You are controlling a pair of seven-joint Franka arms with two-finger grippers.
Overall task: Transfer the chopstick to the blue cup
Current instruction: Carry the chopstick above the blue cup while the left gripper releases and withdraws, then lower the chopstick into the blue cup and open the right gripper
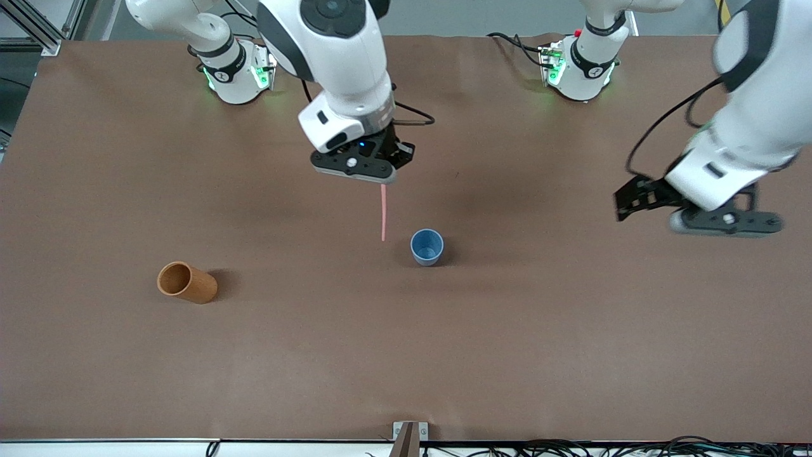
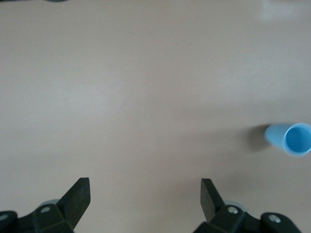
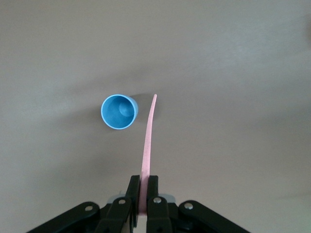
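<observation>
My right gripper (image 1: 383, 182) is shut on the upper end of the pale-pink chopstick (image 1: 383, 212), which hangs straight down over the table. Its lower tip ends just beside the blue cup (image 1: 427, 247), toward the right arm's end. In the right wrist view the stick (image 3: 148, 141) runs from the gripper (image 3: 144, 187) and ends beside the cup (image 3: 118, 111), not over its mouth. The cup stands upright and empty. My left gripper (image 1: 647, 200) is open and empty, up in the air over the left arm's end of the table. The left wrist view shows the cup (image 2: 290, 139) at its edge.
An orange-brown cylindrical cup (image 1: 186, 283) stands upright, nearer to the front camera and toward the right arm's end of the table. The brown table (image 1: 406, 355) carries nothing else.
</observation>
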